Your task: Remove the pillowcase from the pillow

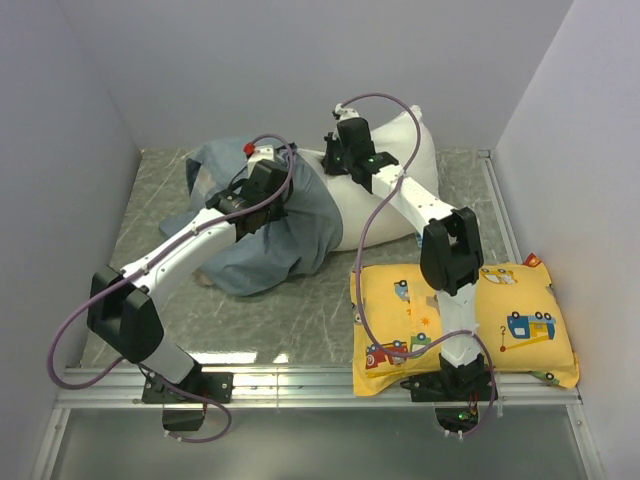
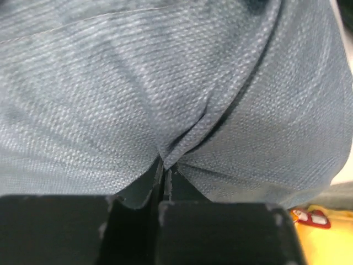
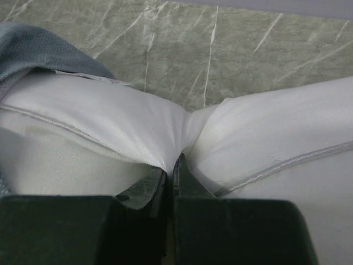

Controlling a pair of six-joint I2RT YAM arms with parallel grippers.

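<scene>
The blue-grey pillowcase (image 1: 285, 225) lies bunched at the left of the table, still covering the left end of the white pillow (image 1: 405, 160). My left gripper (image 1: 262, 195) is shut on a pinched fold of the pillowcase (image 2: 182, 99); in the left wrist view the cloth puckers into the closed jaws of the left gripper (image 2: 165, 168). Farther back, my right gripper (image 1: 340, 160) is shut on the pillow's white fabric, which gathers into the right gripper (image 3: 172, 165). The pillow (image 3: 265, 143) fills that view, with an edge of the pillowcase (image 3: 38, 52) at its upper left.
A yellow pillow printed with cartoon vehicles (image 1: 520, 320) lies at the near right, under the right arm. White walls close in the back and both sides. A metal rail (image 1: 300, 380) runs along the near table edge.
</scene>
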